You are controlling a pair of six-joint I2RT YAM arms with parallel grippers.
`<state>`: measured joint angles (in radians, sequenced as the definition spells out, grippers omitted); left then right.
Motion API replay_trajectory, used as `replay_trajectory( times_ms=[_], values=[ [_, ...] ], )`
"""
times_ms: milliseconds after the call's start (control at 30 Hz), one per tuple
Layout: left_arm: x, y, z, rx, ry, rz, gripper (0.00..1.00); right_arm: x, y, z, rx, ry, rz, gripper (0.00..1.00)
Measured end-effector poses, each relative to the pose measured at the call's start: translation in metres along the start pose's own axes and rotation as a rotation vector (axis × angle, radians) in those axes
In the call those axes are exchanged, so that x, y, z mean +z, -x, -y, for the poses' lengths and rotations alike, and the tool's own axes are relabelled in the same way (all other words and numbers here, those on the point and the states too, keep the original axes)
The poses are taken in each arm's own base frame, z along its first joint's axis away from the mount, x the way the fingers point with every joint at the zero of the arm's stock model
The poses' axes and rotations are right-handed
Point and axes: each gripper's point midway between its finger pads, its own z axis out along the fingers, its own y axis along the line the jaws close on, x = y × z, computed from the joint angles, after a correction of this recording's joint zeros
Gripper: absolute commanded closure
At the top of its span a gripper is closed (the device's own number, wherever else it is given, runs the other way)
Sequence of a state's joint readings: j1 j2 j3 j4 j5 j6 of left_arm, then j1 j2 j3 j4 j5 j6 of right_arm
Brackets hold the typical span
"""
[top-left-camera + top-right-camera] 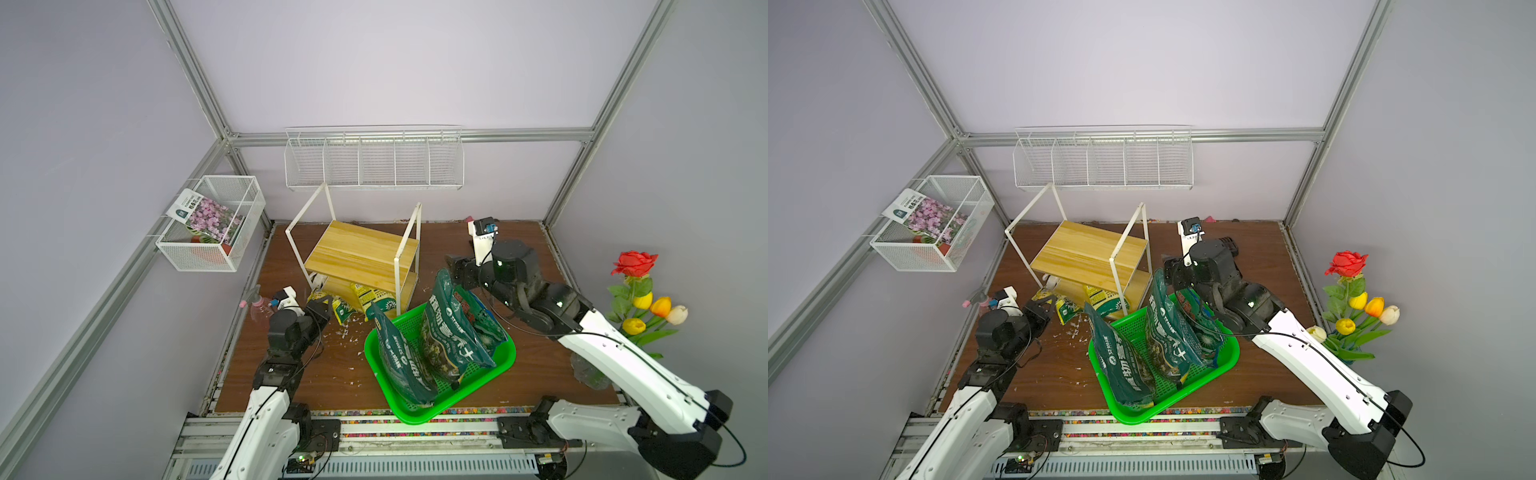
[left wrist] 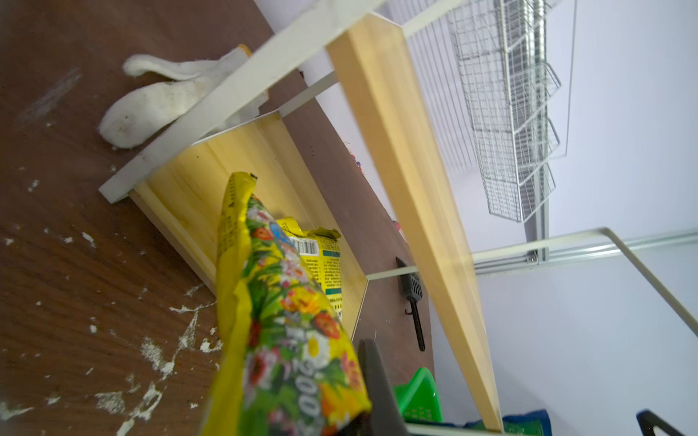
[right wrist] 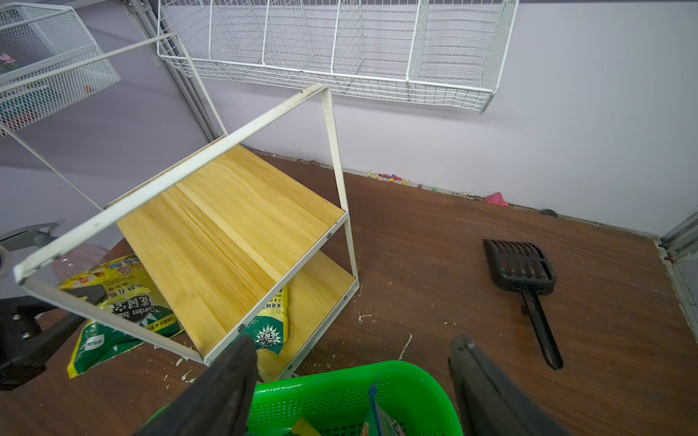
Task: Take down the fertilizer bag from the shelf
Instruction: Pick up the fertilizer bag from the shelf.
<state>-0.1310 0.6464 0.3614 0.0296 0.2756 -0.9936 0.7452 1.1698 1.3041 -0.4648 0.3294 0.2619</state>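
The shelf stands askew at the back middle of the table. A yellow, flower-printed fertilizer bag is in the air, off its lower board, by the front left corner. My left gripper is shut on that bag; one black finger shows beside it and the other is hidden. A second fertilizer bag lies on the lower board. My right gripper hangs open over the far rim of the green basket, holding nothing.
The green basket holds dark green bags. A white wire wall rack hangs behind the shelf and a mesh box on the left wall. A pink spray bottle, white glove, black scoop and artificial flowers surround the work area.
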Motion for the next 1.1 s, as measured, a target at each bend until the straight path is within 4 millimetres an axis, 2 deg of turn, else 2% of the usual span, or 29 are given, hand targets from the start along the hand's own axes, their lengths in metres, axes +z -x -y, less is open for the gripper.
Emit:
replay_trajectory(
  times_ms=[233, 300, 467, 633, 733, 867, 1100],
  values=[
    [-0.034, 0.025, 0.086, 0.167, -0.141, 0.003, 1.0, -0.005, 0.004, -0.022, -0.033, 0.112, 0.001, 0.17],
    [-0.043, 0.031, 0.107, 0.198, -0.183, 0.008, 1.0, -0.01, 0.003, -0.039, -0.078, 0.164, 0.007, 0.17],
    [-0.063, 0.043, 0.154, 0.242, -0.274, 0.012, 1.0, -0.033, 0.005, -0.098, -0.241, 0.335, 0.061, 0.16],
    [-0.078, 0.049, 0.19, 0.247, -0.371, 0.01, 1.0, -0.056, 0.023, -0.145, -0.356, 0.459, 0.148, 0.17],
    [-0.084, 0.05, 0.204, 0.217, -0.418, -0.001, 1.0, -0.063, 0.031, -0.169, -0.414, 0.504, 0.195, 0.16],
    [-0.081, 0.051, 0.209, 0.137, -0.434, -0.02, 1.0, -0.062, 0.021, -0.201, -0.531, 0.533, 0.225, 0.13],
    [-0.073, 0.046, 0.206, 0.015, -0.435, -0.064, 1.0, -0.031, -0.009, -0.245, -0.759, 0.496, 0.231, 0.13]
  ],
)
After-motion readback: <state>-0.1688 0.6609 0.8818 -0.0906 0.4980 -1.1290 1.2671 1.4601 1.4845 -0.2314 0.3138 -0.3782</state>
